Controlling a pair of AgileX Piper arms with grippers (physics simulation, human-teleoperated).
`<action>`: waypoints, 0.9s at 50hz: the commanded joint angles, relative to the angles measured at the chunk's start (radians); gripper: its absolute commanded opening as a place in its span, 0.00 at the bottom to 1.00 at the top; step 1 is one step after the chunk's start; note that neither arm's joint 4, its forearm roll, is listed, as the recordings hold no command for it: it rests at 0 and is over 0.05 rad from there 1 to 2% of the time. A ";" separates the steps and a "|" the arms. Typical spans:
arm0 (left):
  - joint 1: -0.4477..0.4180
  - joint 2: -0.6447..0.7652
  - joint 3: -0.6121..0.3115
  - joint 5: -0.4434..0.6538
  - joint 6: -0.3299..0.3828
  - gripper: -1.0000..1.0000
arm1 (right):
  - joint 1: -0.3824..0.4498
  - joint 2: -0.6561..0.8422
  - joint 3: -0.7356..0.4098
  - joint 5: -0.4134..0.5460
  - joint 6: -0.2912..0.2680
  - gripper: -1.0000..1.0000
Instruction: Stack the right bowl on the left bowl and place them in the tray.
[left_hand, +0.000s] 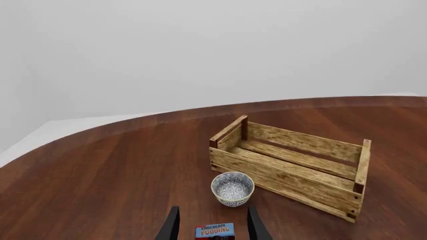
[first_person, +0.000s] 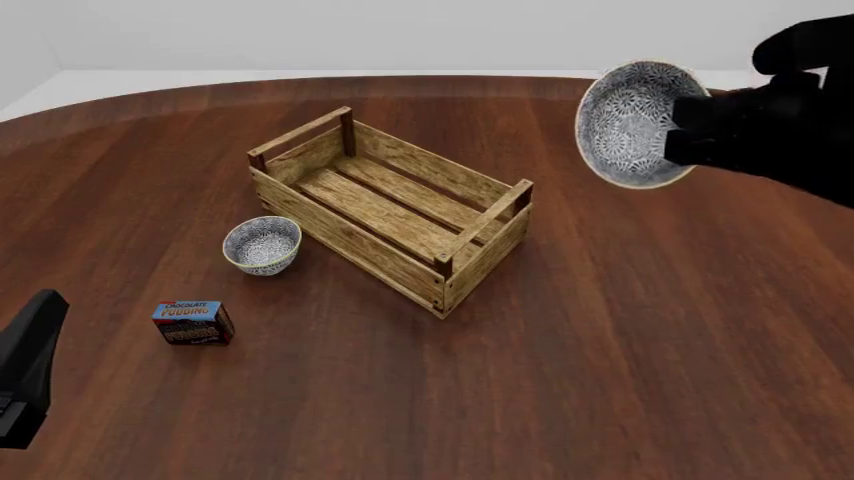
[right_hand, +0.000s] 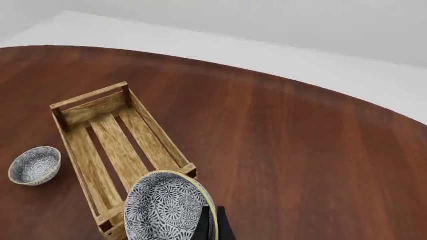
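— Fingers (left_hand: 250, 226) first, from my left wrist camera: two dark prongs stand apart with nothing between them but air, so my left gripper (left_hand: 212, 231) is spread and empty. Past the tips lies the chocolate pudding box (left_hand: 215, 232), and beyond it the left bowl (left_hand: 232, 188) sits upright on the wooden table (left_hand: 107, 170), just beside the long wall of the tray (left_hand: 293, 172).

— And from the front?

— My left arm waits low at the near left edge, well apart from everything. The left bowl (first_person: 262, 245) rests just left of the tray (first_person: 387, 215), the pudding box (first_person: 194, 322) nearer me. High on the right, my right gripper (first_person: 687, 125) carries the right bowl (first_person: 633, 123), tilted on edge so its patterned inside faces the camera, well above the table (first_person: 641, 340).

— Is the grip sound?

— My right wrist view shows the right bowl (right_hand: 168, 206) clamped by its rim, one dark finger on the wall; the other is hidden, so I think it is a rim pinch but cannot swear to it. Below lie the tray (right_hand: 110, 145) and the left bowl (right_hand: 35, 166).

— So which step?

— Carrying, I judge. Next I must cross over the tray, level the bowl, and lower it centred into its twin before letting go.
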 joint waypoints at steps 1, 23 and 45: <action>-0.003 0.002 -0.005 0.007 0.002 1.00 | 0.086 -0.017 -0.027 -0.026 0.052 0.00; -0.053 0.046 -0.050 0.028 -0.010 1.00 | 0.179 -0.040 0.024 -0.097 0.061 0.00; -0.226 0.282 -0.138 -0.135 0.030 1.00 | 0.211 0.000 0.011 -0.123 0.052 0.00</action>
